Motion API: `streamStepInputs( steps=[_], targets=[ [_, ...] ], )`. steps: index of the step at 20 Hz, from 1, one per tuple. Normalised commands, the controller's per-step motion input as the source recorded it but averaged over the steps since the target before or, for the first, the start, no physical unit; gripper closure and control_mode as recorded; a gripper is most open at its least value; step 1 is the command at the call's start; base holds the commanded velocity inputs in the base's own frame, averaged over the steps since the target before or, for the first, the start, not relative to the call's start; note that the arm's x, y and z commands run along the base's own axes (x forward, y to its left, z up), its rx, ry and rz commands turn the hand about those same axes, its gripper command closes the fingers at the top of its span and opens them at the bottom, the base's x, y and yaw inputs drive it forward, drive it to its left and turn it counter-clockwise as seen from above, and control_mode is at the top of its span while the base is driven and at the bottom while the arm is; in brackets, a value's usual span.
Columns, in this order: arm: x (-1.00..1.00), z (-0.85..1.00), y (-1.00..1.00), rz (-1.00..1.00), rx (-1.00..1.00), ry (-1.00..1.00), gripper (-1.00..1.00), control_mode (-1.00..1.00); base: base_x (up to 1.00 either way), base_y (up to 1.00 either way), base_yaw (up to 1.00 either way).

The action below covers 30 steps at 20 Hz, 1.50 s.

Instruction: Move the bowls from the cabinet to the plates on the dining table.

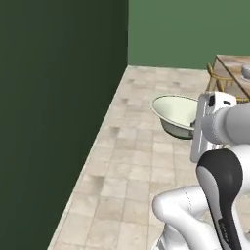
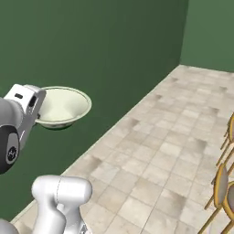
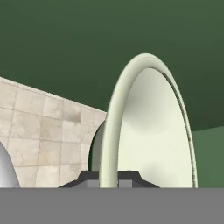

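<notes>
The jaws are closed tight on the rim of the cream bowl, carried in the air above the tiled floor beside a dark green wall. At the far right of the left base view, a corner of the marbled surface shows, a yellow-framed stool next to it.

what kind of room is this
Probably a kitchen or dining area in a home: pale stone-tiled floor, dark green walls, a marble-topped table with yellow-framed stools beside it, and a cream bowl held by its rim in the gripper.
</notes>
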Motion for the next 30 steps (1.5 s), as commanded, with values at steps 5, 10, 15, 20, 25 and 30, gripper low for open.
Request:
streamStepInputs(
  steps=[5, 10, 15, 20, 25, 30],
  targets=[
    [0.0, 0.0, 0.0, 0.0, 0.0, 0.0, 1.0, 1.0, 0.87, 0.37, -0.71],
    [0.0, 0.0, 0.0, 0.0, 0.0, 0.0, 1.0, 1.0, 0.92, 0.32, -0.68],
    [0.0, 0.0, 0.0, 0.0, 0.0, 0.0, 1.0, 1.0, 0.9, 0.29, -0.66],
    [0.0, 0.0, 0.0, 0.0, 0.0, 0.0, 1.0, 1.0, 0.84, 0.4, -0.66],
    [0.0, 0.0, 0.0, 0.0, 0.0, 0.0, 1.0, 1.0, 0.45, 0.67, -0.71],
    [0.0, 0.0, 0.0, 0.0, 0.0, 0.0, 1.0, 1.0, 0.18, 0.84, -0.74]
  ],
)
